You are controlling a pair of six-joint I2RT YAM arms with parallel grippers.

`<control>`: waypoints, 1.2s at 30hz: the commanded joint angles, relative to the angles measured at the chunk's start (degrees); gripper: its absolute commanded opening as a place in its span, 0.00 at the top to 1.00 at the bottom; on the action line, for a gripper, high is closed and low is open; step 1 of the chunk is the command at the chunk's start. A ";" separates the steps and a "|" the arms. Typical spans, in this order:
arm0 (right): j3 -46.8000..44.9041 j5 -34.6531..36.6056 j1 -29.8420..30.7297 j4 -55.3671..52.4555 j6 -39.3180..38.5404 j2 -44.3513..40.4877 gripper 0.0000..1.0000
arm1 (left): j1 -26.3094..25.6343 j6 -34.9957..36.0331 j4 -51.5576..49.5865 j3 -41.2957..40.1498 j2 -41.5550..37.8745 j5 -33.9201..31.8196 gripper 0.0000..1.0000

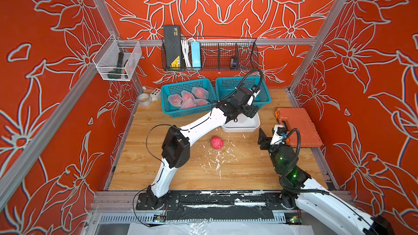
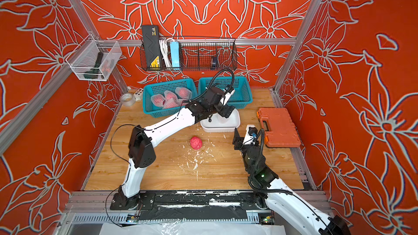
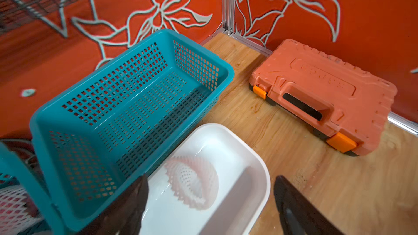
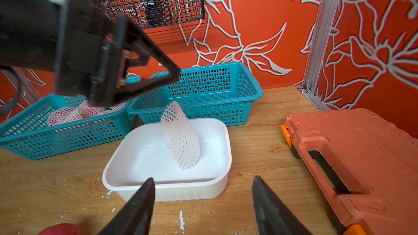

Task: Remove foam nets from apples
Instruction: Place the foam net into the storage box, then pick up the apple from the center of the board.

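Right gripper (image 4: 203, 178), jaws apart and empty, waits short of the white tray (image 4: 165, 191). Over it hangs the left gripper (image 3: 211, 178), spread wide, a foam net (image 4: 181, 139) loose beneath: the tray seemingly collects discards. One bare apple (image 1: 217, 142) sits on the crumb-strewn wooden tabletop (image 1: 248, 172) left of the right gripper; netted apples (image 1: 187, 100) fill a teal basket (image 1: 165, 107) beside the left. Red floral walls (image 1: 226, 7) enclose.

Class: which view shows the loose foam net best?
Right wrist view: the foam net appears whole and sharp in the white tray. Left wrist view blurs it; in both top views the left arm mostly hides it.
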 commanded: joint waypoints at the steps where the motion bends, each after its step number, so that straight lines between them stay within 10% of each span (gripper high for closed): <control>1: -0.29 -3.53 -0.48 2.13 -0.97 1.10 0.32 | 4.67 -4.07 10.39 -13.38 -9.47 5.04 0.17; 6: 4.48 -22.60 -0.56 5.22 -5.93 10.47 0.31 | 8.70 -13.42 32.74 -47.71 -31.04 5.04 0.14; 11: 16.72 -42.67 1.39 -1.23 -8.90 29.31 0.29 | 12.92 -20.94 34.47 -70.48 -50.70 4.57 0.03; 21: 32.01 -42.80 10.96 -18.08 -8.39 47.57 0.11 | 15.16 -29.82 23.00 -94.18 -77.70 4.69 0.03; 36: 44.44 -31.49 15.04 -24.94 -4.52 63.55 0.08 | 15.20 -26.46 27.21 -99.07 -78.48 7.28 0.02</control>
